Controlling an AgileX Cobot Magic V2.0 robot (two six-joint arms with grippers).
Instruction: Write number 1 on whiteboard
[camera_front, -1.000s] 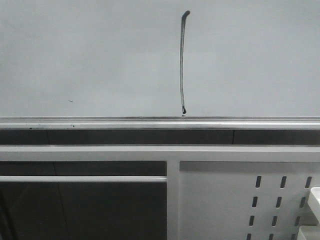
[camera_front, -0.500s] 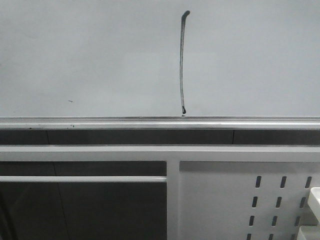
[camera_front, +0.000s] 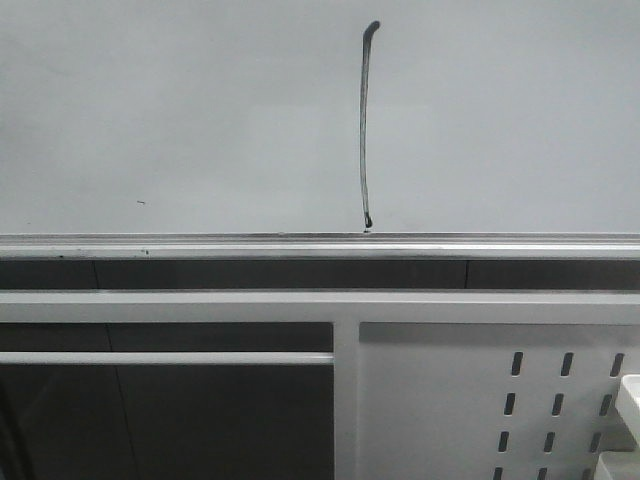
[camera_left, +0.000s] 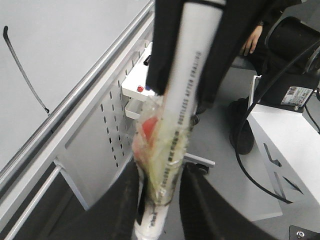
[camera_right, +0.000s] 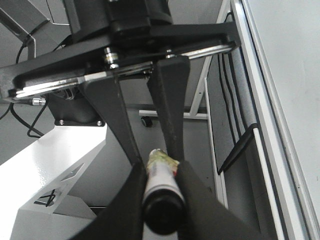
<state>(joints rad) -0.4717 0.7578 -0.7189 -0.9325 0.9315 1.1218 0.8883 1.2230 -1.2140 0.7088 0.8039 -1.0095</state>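
The number 1 (camera_front: 364, 130) is a thin black stroke on the whiteboard (camera_front: 180, 110), ending just above the silver rail (camera_front: 200, 248). It also shows in the left wrist view (camera_left: 25, 70). No gripper shows in the front view. My left gripper (camera_left: 157, 210) is shut on the tape-wrapped end of a white marker pen (camera_left: 187, 85). The right gripper's fingers (camera_left: 162, 55) hold the same pen farther up. In the right wrist view my right gripper (camera_right: 161, 200) is shut on the pen's black end (camera_right: 161, 210). The left gripper's fingers (camera_right: 170, 100) meet the pen's far end. The pen is away from the board.
Below the board is a white frame with a perforated panel (camera_front: 450, 400) and a crossbar (camera_front: 170, 357). A small white tray (camera_left: 137, 85) hangs on the panel. The robot's white base (camera_left: 285, 145), black cables and a dark machine (camera_left: 295, 50) stand beside the frame.
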